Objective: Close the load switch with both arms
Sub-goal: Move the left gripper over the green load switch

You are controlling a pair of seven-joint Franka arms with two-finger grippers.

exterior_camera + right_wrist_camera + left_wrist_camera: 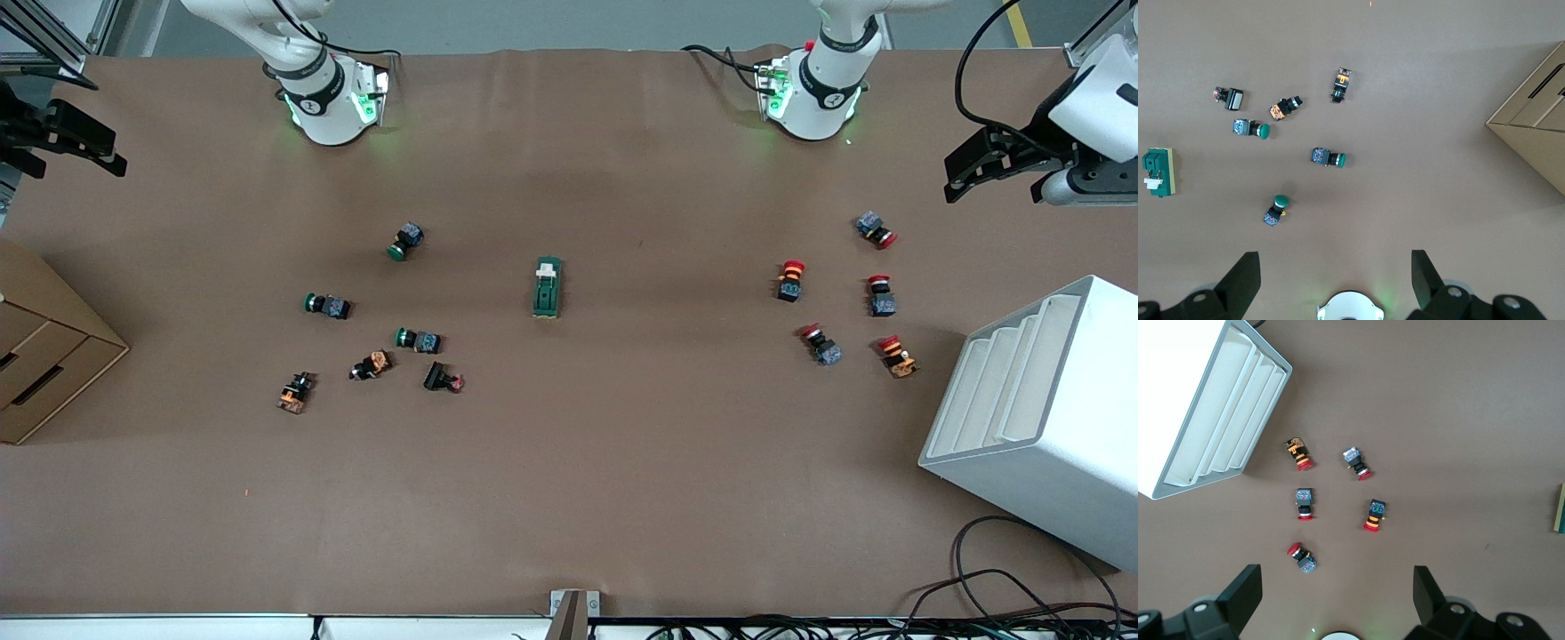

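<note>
The load switch [547, 287], a dark green block with a white lever piece on top, lies flat in the middle of the table. The right wrist view shows it at the frame's edge [1158, 172], and only a sliver of it [1561, 509] shows in the left wrist view. My left gripper [987, 169] hangs high over the left arm's end of the table, open and empty [1337, 590]. Over the right arm's end, my right gripper [114, 153] also hangs open with nothing in it [1335, 270]. Both are well away from the switch.
Several red-capped push-buttons [789, 280] lie toward the left arm's end, beside a white stepped rack [1040, 418]. Green-capped push-buttons [406, 241] and other small parts [443, 378] lie toward the right arm's end, near a cardboard box [44, 356].
</note>
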